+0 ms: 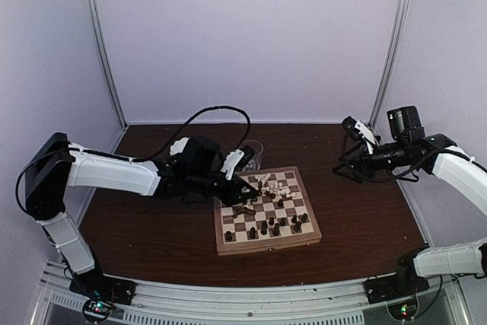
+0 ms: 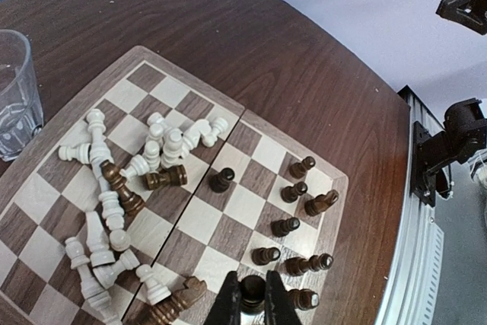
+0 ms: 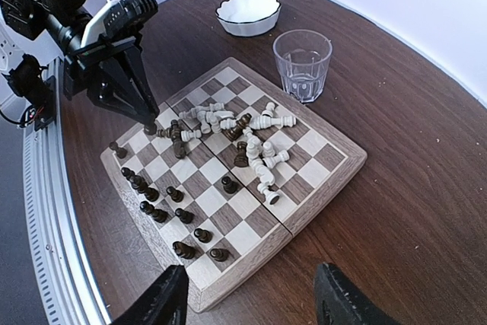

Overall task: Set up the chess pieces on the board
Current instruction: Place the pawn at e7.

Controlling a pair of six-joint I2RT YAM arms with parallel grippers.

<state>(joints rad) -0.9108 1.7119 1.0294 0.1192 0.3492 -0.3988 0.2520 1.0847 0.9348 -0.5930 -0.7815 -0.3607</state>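
The board (image 2: 344,185) lies in the middle of the brown table, also visible from above (image 1: 268,250) and in the right wrist view (image 3: 323,192). A heap of toppled white and dark chess pieces (image 2: 173,142) (image 3: 266,122) covers its middle. Several dark pieces (image 2: 287,226) (image 3: 158,215) stand upright along one side. My left gripper (image 2: 253,306) is shut on a dark piece (image 2: 253,291), well above the board near that standing group; from the right wrist view its tips (image 3: 150,123) are at the board's far left part. My right gripper (image 3: 251,306) hangs open and empty, off the board's right side (image 1: 348,150).
A clear drinking glass (image 3: 303,65) (image 2: 15,89) stands just beyond the board's far edge. A white bowl (image 3: 248,14) sits further back on the table. The metal rail (image 2: 415,264) runs along the table's near edge. White walls close in the back and sides.
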